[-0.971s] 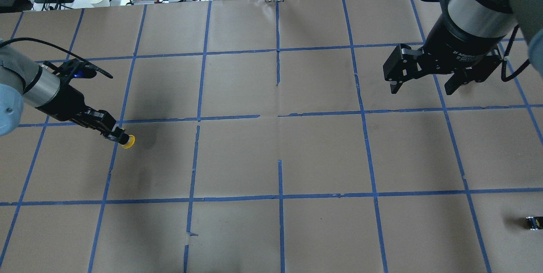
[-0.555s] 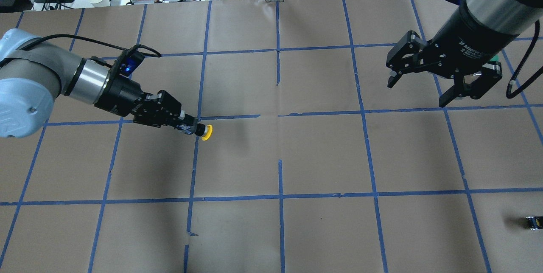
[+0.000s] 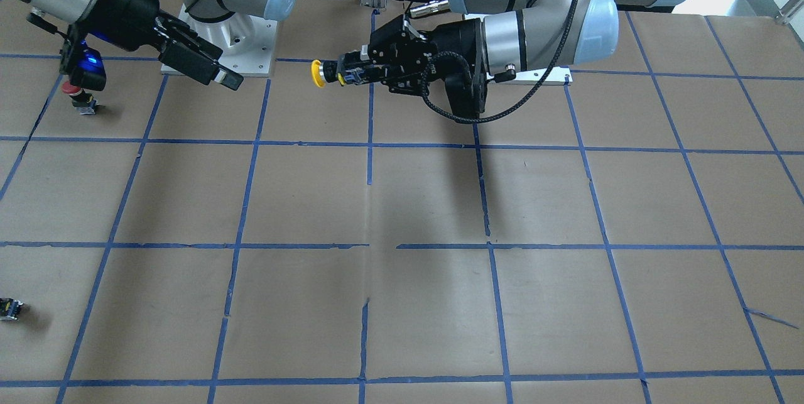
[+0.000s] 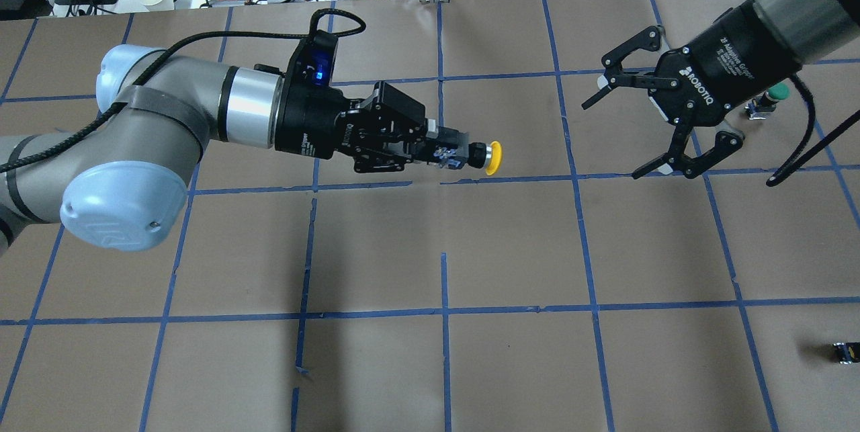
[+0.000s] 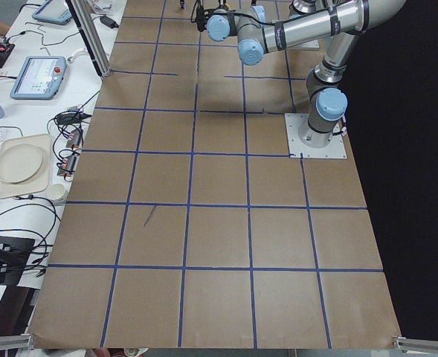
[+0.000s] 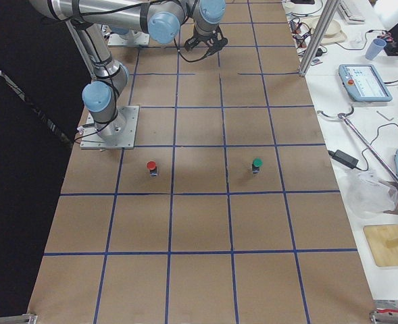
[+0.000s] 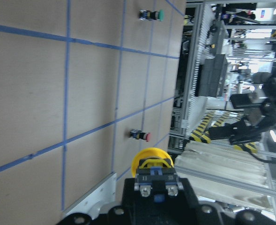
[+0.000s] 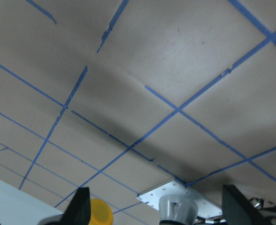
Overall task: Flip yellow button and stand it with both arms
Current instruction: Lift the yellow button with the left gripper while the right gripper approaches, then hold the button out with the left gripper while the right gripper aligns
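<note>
The yellow button (image 4: 492,158) has a round yellow cap on a short black body and is held sideways above the table's middle, cap pointing toward my right arm. My left gripper (image 4: 458,154) is shut on its body. The button also shows in the front view (image 3: 318,73) and the left wrist view (image 7: 152,160). My right gripper (image 4: 613,140) is open and empty, jaws wide and facing the cap, about a tile's width away. The cap shows at the bottom of the right wrist view (image 8: 100,212).
A green-capped button (image 4: 776,93) stands behind my right arm. A red-capped button (image 6: 151,166) stands near the right arm's base. Its small black body shows at the near right. Brown paper with blue tape lines covers the table (image 4: 510,250).
My left arm has carried the yellow button from the left side to the table's middle and raised it. My right gripper has turned toward it and stays open.
</note>
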Motion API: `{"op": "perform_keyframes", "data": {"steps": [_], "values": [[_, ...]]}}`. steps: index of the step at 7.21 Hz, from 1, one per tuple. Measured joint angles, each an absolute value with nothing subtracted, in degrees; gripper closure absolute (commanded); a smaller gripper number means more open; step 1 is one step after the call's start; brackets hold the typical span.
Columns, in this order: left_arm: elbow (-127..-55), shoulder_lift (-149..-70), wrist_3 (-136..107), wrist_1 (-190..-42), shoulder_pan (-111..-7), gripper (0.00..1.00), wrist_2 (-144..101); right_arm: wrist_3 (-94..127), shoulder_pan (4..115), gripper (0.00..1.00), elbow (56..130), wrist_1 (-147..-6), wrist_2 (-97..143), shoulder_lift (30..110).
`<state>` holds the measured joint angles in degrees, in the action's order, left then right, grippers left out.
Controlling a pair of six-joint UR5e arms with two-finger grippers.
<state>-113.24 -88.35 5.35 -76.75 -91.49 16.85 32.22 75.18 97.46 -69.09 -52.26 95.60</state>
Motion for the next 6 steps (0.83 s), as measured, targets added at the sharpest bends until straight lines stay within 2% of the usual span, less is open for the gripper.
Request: {"op": "perform_keyframes", "data": {"steps": [2, 6], "values": [[-115.4, -88.8, -0.1, -66.7, -94.2, 0.89, 10.6, 34.3, 73.3, 0.0, 98.8, -62.2, -44.7, 95.4], [-116.3, -88.5, -2.8, -63.8, -94.8, 0.9, 7.3, 39.5, 69.7, 0.0, 98.9, -54.1, -33.5, 94.8]]}}
